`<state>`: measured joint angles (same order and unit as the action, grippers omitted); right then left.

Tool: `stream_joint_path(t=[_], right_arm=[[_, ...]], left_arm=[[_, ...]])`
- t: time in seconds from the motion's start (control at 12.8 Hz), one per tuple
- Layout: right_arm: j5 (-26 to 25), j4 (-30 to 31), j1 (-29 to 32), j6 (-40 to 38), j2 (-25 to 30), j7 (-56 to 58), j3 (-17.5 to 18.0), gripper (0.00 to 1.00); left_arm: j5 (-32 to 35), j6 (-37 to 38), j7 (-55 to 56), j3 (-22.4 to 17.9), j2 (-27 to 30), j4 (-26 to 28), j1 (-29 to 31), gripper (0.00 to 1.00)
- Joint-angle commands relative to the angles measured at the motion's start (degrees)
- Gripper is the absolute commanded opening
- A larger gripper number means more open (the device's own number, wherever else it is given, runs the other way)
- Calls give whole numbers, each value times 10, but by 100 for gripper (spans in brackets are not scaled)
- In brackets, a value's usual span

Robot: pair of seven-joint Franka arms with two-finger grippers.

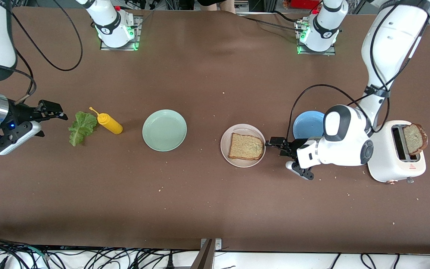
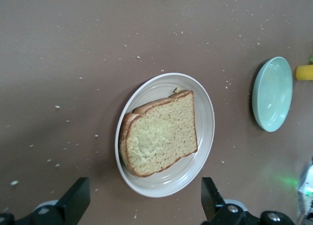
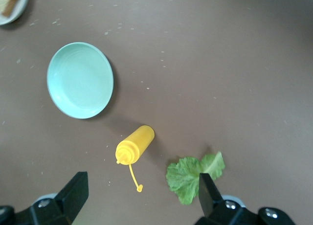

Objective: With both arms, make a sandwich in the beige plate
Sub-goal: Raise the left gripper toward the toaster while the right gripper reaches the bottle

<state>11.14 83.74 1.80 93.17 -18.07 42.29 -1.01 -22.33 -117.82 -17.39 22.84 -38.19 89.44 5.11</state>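
Blue plate (image 1: pixel 306 123) partly hidden at beige plate's (image 1: pixel 225 147) two o'clock; bread slices: two; both end effectors, left (image 1: pixel 274 145) and right (image 1: pixel 52 111), spread apart, empty.

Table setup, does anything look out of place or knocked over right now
Yes. The yellow squeeze bottle lies on its side beside the lettuce leaf, toward the right arm's end. Crumbs are scattered across the brown table. A second bread slice sticks out of the toaster, tilted.
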Motion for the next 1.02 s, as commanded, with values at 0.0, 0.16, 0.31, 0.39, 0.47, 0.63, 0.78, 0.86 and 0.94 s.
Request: stream_joint_path(t=[0.0, 0.16, 0.31, 0.39, 0.47, 0.63, 0.78, 0.86, 0.94], right_arm=[[39, 12, 21, -6, -4, 128, 2, 100], [80, 21, 46, -7, -22, 236, 1, 100], [106, 27, 72, -7, -42, 312, 1, 100], [120, 27, 88, -8, -53, 357, 2, 100], [142, 27, 103, -19, -69, 399, 2, 100], [195, 27, 133, -40, -111, 478, 2, 100], [239, 27, 148, -56, -150, 548, 2, 100], [248, 27, 154, -64, -164, 577, 2, 100], [262, 27, 159, -75, -181, 598, 2, 100]], left_arm=[[69, 29, 45, -3, 51, 10, -5, 100], [111, 50, 58, -5, 78, 6, 1, 100], [148, 65, 69, -9, 107, 6, 3, 100], [173, 78, 84, -13, 125, 4, 3, 100], [195, 91, 107, -16, 146, 4, 4, 100], [227, 122, 137, -16, 184, -6, 16, 100], [264, 170, 137, -16, 197, -41, 24, 100], [280, 196, 138, -17, 199, -62, 25, 100], [298, 220, 138, -17, 200, -84, 25, 100]])
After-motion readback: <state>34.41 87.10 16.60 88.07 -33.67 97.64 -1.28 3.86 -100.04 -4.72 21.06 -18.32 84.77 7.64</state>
